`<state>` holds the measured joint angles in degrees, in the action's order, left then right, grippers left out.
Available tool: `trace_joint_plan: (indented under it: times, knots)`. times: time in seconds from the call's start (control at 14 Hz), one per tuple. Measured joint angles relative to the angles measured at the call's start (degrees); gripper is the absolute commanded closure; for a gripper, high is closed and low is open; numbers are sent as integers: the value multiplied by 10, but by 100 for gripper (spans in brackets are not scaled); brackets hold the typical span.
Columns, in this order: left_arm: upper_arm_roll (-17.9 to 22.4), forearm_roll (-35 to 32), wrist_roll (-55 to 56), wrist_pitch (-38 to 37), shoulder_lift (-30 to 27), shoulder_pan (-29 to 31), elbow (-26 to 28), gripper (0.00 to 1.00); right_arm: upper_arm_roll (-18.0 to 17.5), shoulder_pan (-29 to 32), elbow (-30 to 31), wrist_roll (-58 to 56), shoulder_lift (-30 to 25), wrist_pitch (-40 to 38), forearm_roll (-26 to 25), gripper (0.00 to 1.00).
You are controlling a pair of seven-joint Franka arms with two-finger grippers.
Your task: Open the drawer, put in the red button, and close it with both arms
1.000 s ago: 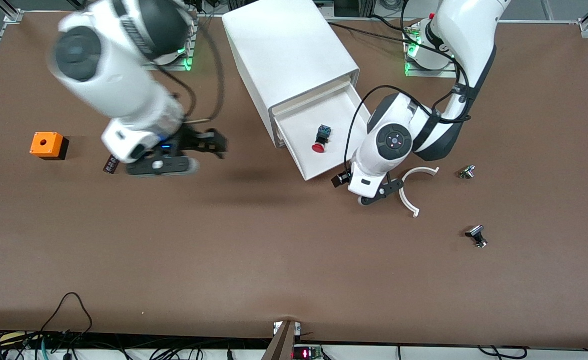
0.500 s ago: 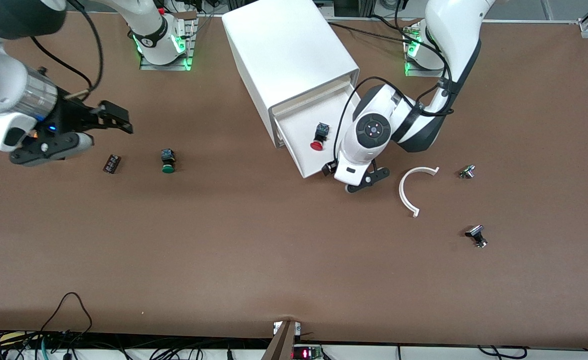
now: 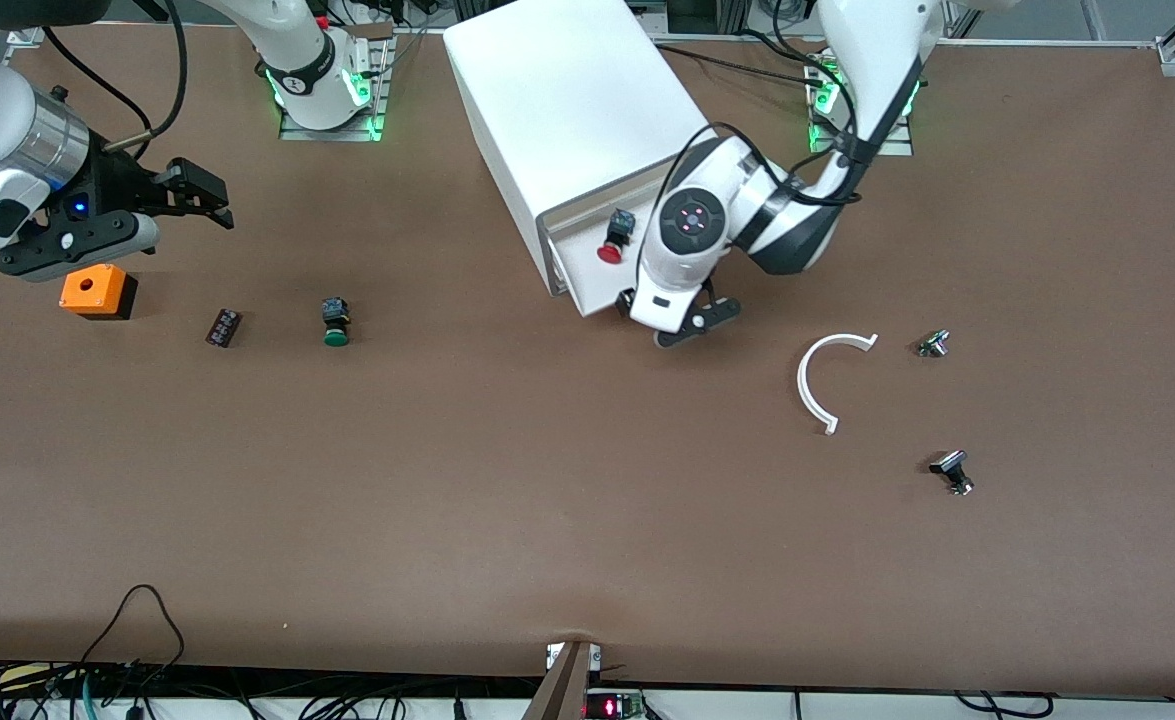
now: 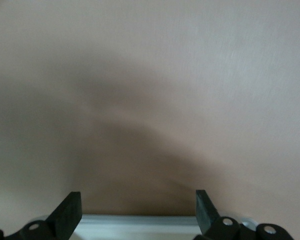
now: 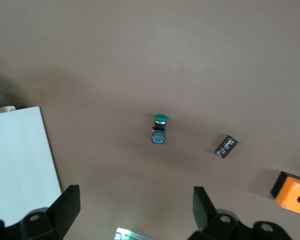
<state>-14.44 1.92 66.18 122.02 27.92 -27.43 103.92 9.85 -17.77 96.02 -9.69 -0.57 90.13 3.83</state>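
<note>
The white cabinet [image 3: 567, 90] stands toward the robots' side of the table. Its lowest drawer [image 3: 577, 268] is partly open, and the red button [image 3: 610, 244] lies in it on its side. My left gripper [image 3: 669, 318] is open and low at the drawer's front, on the corner toward the left arm's end. In the left wrist view the gripper [image 4: 138, 205] has the drawer's white edge [image 4: 140, 225] between its fingers. My right gripper [image 3: 209, 200] is open and empty in the air by the orange box [image 3: 97, 290]; it also shows in the right wrist view [image 5: 136, 200].
A green button [image 3: 335, 322] and a small dark block [image 3: 223, 327] lie beside the orange box. A white curved piece [image 3: 860, 342] and two small metal parts [image 3: 933, 343] [image 3: 953, 472] lie toward the left arm's end. The right wrist view shows the green button [image 5: 159, 128].
My left gripper has pushed the drawer part of the way into the cabinet, carrying the red button with it. My right arm has swung away from the cabinet to its end of the table.
</note>
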Motion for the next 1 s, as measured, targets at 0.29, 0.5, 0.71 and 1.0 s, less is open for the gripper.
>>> trace_joint_plan:
  times: [0.29,0.5,0.71,1.0]
  knots:
    - [-1,0,39,0,0,-42,13,0,-5,3,1,-2,-1,6,-18,0]
    - [-2,0,69,0,0,-66,14,0,-6,4,-4,-2,-1,9,-22,0]
    - [-4,0,76,0,0,-71,14,0,-6,5,-7,-3,-1,11,-31,0]
    - [-2,0,79,1,-4,-63,14,0,-4,10,-8,-36,-1,13,-38,0]
